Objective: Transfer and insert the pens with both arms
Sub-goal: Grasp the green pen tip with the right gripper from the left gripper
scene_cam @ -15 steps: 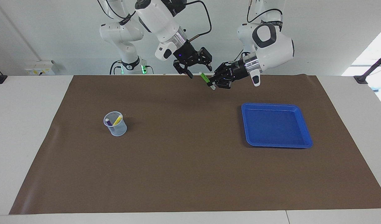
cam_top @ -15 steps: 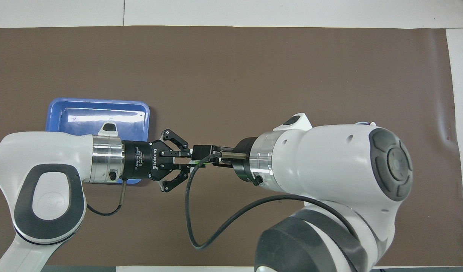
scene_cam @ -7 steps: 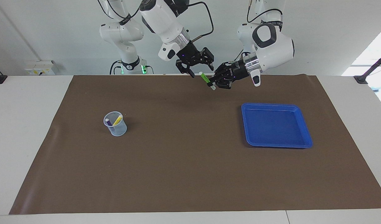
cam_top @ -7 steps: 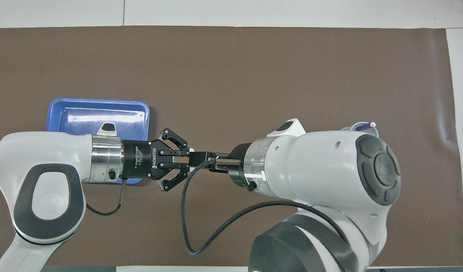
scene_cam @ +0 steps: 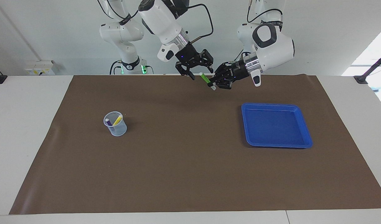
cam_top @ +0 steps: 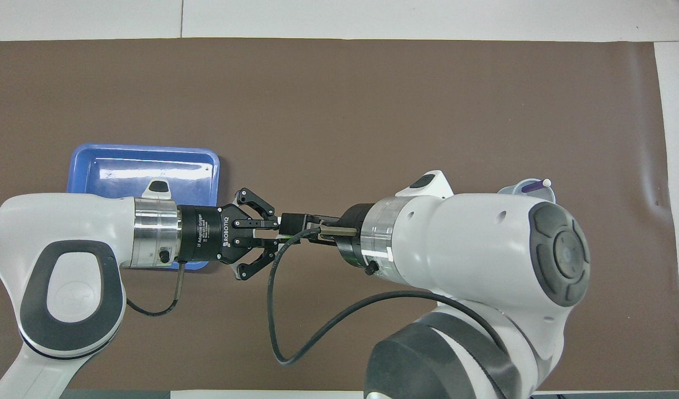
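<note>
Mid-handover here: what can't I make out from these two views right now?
- Green pen: overhead, almost wholly hidden between the left gripper and the right gripper.
- Whether the right gripper's jaws touch the pen: facing view, too small to tell.
- Cup: overhead, mostly covered by the right arm; only its rim and the purple pen show.

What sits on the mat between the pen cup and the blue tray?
Nothing: in the facing view, the brown mat is bare between the clear cup and the empty blue tray. The green pen hangs above the mat's robot-side edge instead.
</note>
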